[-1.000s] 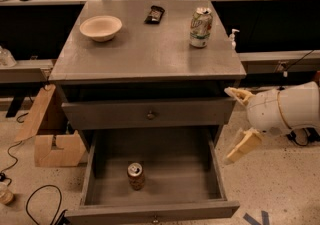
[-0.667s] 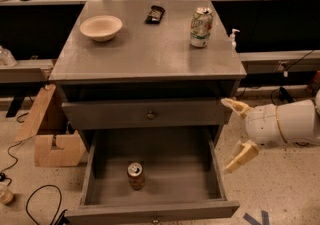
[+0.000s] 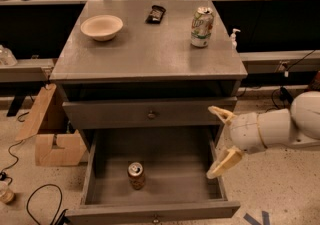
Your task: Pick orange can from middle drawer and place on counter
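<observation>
The orange can [image 3: 135, 175] stands upright on the floor of the open middle drawer [image 3: 155, 212], left of centre near the front. The counter [image 3: 150, 51] is the grey top of the cabinet above. My gripper [image 3: 218, 141] hangs at the drawer's right wall, over its right rim, well to the right of the can. Its two cream fingers are spread apart, one up and one down, with nothing between them. The white arm comes in from the right edge.
On the counter stand a cream bowl [image 3: 101, 27], a black object [image 3: 155, 14] and a taller green-and-white can [image 3: 201, 27]. A slightly open shallower drawer front with a knob [image 3: 150, 115] lies above the open drawer. A cardboard box [image 3: 50, 134] and cables lie on the floor at left.
My gripper and arm have moved left, toward the right side of the open drawer. The can and the things on the counter have not moved.
</observation>
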Action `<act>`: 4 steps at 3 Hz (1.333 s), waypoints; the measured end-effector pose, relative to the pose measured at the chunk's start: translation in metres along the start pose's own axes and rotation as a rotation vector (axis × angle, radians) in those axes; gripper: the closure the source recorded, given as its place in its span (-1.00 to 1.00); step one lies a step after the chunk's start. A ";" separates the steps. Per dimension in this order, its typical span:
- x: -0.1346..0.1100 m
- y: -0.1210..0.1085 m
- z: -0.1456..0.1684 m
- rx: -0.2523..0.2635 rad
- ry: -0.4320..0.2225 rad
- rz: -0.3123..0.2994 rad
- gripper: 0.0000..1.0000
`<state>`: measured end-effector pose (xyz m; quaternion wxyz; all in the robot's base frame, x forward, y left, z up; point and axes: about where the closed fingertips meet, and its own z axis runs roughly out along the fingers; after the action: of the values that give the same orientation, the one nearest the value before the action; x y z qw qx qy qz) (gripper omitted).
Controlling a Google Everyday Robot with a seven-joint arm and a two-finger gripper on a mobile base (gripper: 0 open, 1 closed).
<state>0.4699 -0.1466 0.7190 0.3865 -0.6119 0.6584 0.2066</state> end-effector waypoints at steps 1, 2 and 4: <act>0.028 0.010 0.072 -0.054 -0.048 0.003 -1.00; 0.053 0.015 0.130 -0.066 -0.087 0.017 -1.00; 0.094 0.024 0.230 -0.023 -0.193 0.078 -1.00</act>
<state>0.5104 -0.0323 0.5010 0.4329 -0.5675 0.6389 0.2869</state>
